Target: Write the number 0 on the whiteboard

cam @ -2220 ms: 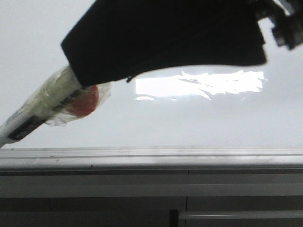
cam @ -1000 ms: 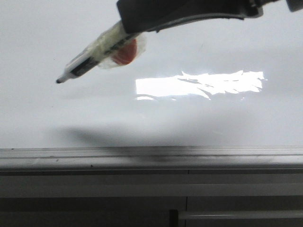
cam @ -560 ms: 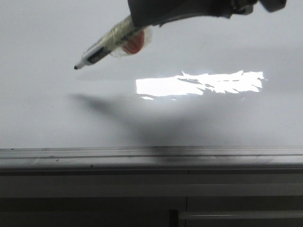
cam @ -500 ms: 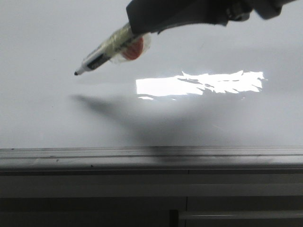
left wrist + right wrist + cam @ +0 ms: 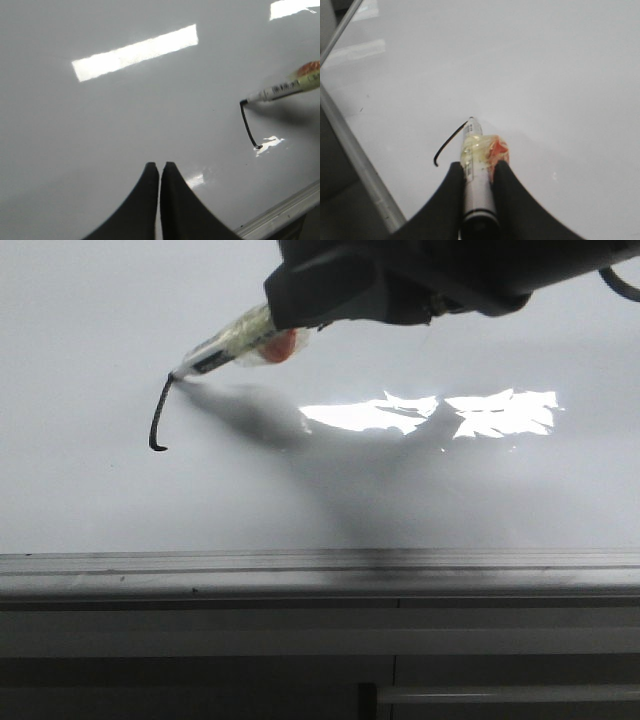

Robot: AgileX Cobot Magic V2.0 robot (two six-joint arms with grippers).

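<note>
Front view: one whiteboard (image 5: 90, 490) with grey frame strip, one marker (image 5: 225, 345) clamped in the right hand (image 5: 300, 300), tip touching the board at the top of one short black stroke (image 5: 160, 420), the number 0 only begun.

Left wrist view: left hand (image 5: 159, 172) pinched closed, holding nothing, above bare board.

Right wrist view: two fingers (image 5: 451, 192) gripping one marker barrel.

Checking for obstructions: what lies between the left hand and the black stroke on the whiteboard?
Nothing: in the left wrist view, only bare glossy whiteboard separates the shut left hand from the black stroke.
</note>
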